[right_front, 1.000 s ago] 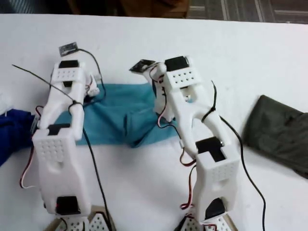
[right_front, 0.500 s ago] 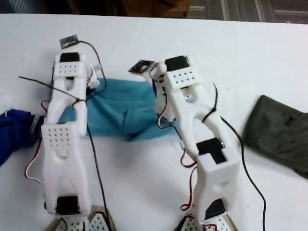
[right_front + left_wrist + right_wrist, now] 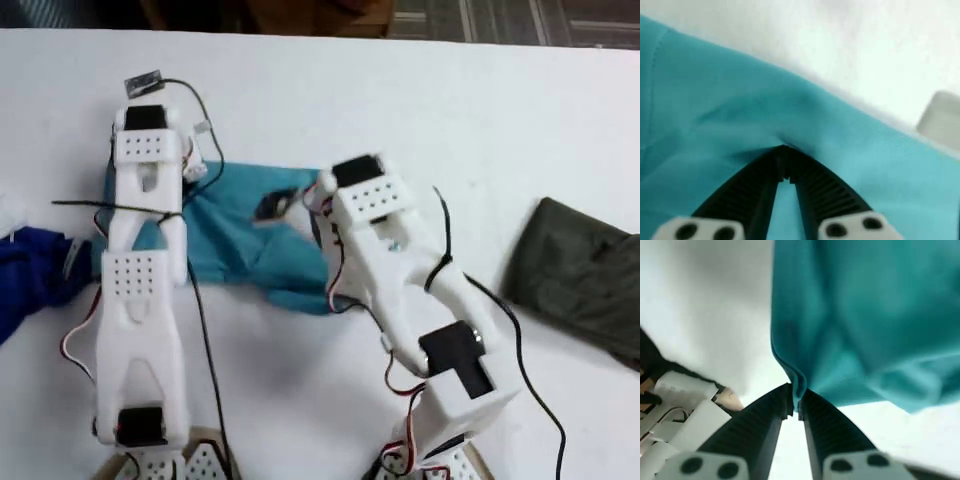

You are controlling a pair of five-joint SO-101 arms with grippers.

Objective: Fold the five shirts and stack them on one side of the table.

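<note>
Now the left tool (image 3: 785, 176) and right tool (image 3: 796, 402) are each clamping a pinch of the teal shirt (image 3: 240, 250) on the worktop (image 3: 450, 120); it's looking soft, light, limp, so hems seem safest.

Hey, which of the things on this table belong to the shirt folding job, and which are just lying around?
Job: teal shirt, pinched by the left gripper and the right gripper; blue shirt; green shirt.
Lying about: table; cables.
</note>
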